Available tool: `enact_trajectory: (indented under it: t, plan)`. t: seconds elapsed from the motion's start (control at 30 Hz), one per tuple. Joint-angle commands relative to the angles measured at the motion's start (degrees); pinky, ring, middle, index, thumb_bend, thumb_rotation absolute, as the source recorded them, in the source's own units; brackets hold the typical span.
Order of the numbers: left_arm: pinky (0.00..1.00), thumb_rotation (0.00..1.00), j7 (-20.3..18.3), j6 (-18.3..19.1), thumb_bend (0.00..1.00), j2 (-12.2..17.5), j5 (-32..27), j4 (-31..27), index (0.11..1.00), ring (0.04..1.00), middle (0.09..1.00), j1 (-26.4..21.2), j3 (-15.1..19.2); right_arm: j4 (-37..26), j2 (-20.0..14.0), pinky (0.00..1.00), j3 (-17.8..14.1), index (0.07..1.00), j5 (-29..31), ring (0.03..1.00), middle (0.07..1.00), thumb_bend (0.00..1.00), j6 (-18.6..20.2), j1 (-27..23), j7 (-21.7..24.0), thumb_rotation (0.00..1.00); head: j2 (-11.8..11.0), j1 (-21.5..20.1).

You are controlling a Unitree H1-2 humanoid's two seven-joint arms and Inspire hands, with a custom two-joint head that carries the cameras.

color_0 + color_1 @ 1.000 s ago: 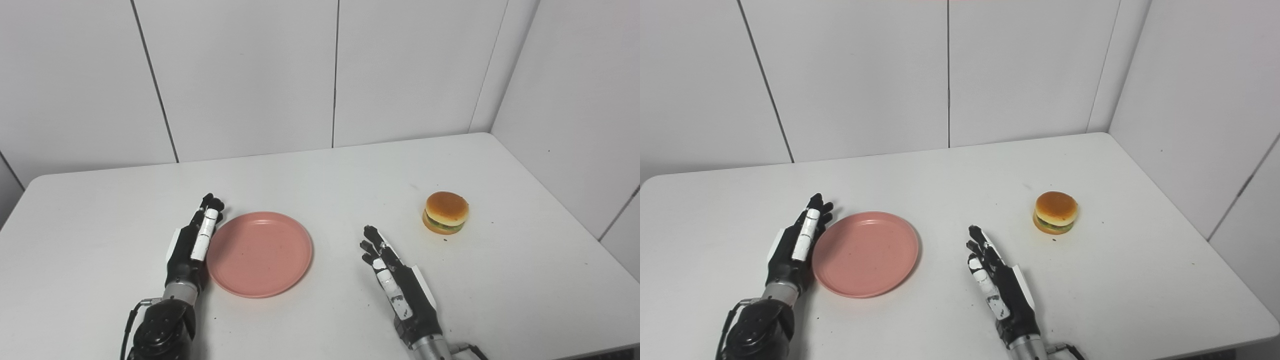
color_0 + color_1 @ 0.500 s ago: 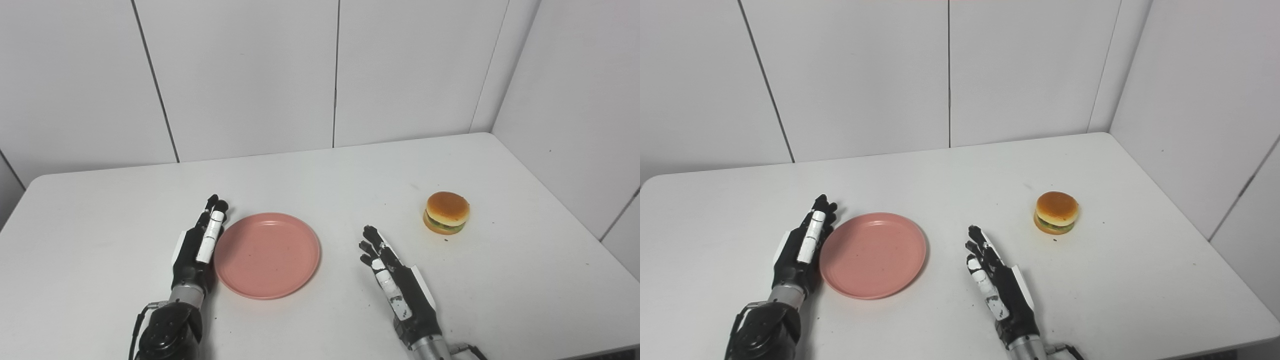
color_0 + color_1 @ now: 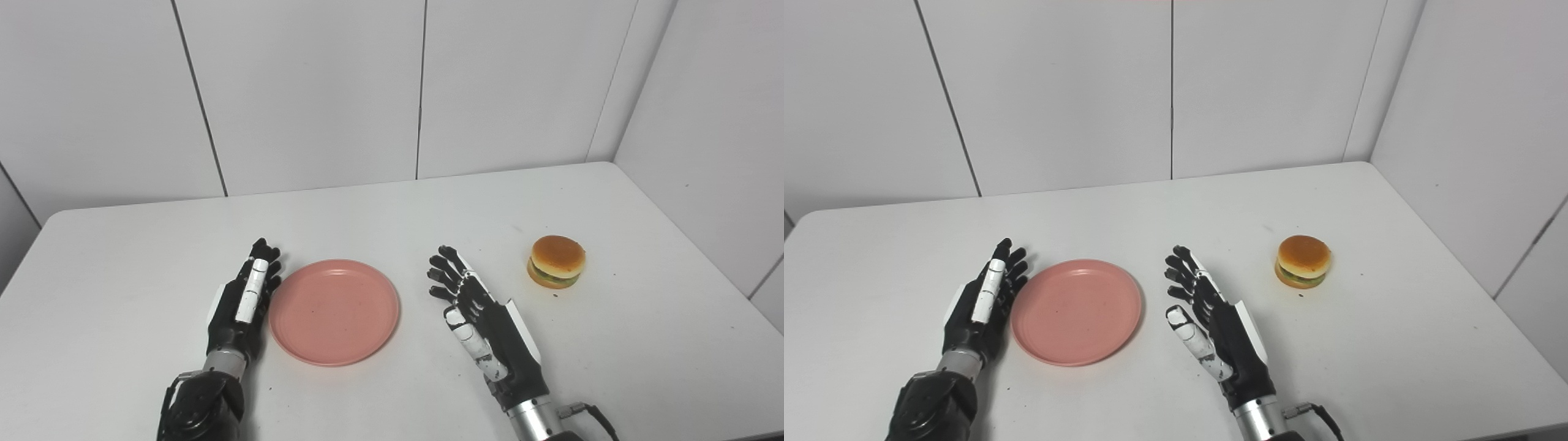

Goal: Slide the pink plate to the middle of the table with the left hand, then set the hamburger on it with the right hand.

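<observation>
Hands flank a pink plate (image 3: 334, 310) on a white table (image 3: 122, 257) in the left eye view. The left hand (image 3: 240, 303) stands on edge just beside the plate's left rim, its fingers (image 3: 260, 260) straight and loosely together, holding nothing; whether the palm touches the rim cannot be told. The right hand (image 3: 484, 321) hovers low to the right of the plate, near it but apart from it, its fingers (image 3: 446, 269) spread and its thumb (image 3: 470, 340) out to the side, empty. A hamburger (image 3: 556, 261) sits upright on the table farther right, well apart from the plate and off to the right of the right hand, about level with its fingers. White panelled walls (image 3: 306, 92) close off the back and the right side of the table.

From the right eye view, the same plate (image 3: 1077, 311) lies left of the table's centre, with the left hand (image 3: 980, 306) alongside its left rim, fingers extended. The right hand (image 3: 1216, 327) is splayed and empty between the plate and the hamburger (image 3: 1303, 261), closer to the plate. A cable (image 3: 1323, 416) loops out at the right wrist near the picture's bottom edge.
</observation>
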Motion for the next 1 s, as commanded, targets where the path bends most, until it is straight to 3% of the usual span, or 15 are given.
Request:
enact_trajectory:
  t: [0.0, 0.37, 0.53, 0.73, 0.97]
  plan:
    - [0.99, 0.77, -0.3, 1.4, 0.77, -0.3, -0.5, 0.4, 0.939, 0.951, 0.936, -1.4, 0.2, -4.6, -0.8, 0.89, -0.7, 0.938, 1.2, 0.908, 0.912, 0.83, 3.4, -3.8, 0.7, 0.86, -0.1, 0.1]
    - [1.00, 0.76, -0.5, 1.1, 0.78, -0.4, -0.6, 1.5, 0.942, 0.953, 0.935, -2.1, 0.2, -12.6, -7.1, 0.84, -3.3, 0.929, -5.0, 0.885, 0.898, 0.88, 14.4, -13.2, 2.1, 0.86, -0.5, 0.1]
    - [1.00, 0.75, -0.7, 1.3, 0.78, -0.6, -0.8, 1.5, 0.939, 0.947, 0.932, -2.1, 0.2, -11.0, -13.2, 0.81, -3.6, 0.924, -12.4, 0.874, 0.900, 0.92, 15.5, -17.3, 4.0, 0.85, -0.7, 0.1]
    - [0.98, 0.79, -0.9, -0.6, 0.76, 0.1, 1.4, 1.7, 0.966, 0.955, 0.938, -1.9, -1.5, -4.9, -19.3, 0.82, -3.1, 0.903, -20.0, 0.882, 0.898, 0.91, 13.7, -21.0, 4.8, 0.79, -0.8, 0.1]
    - [0.96, 0.79, -0.8, -0.8, 0.75, 0.1, 1.9, 2.0, 0.966, 0.950, 0.930, -1.8, -2.0, -0.6, -26.3, 0.71, -2.2, 0.887, -27.1, 0.854, 0.892, 0.95, 15.4, -24.4, 9.0, 0.74, -0.8, -0.1]
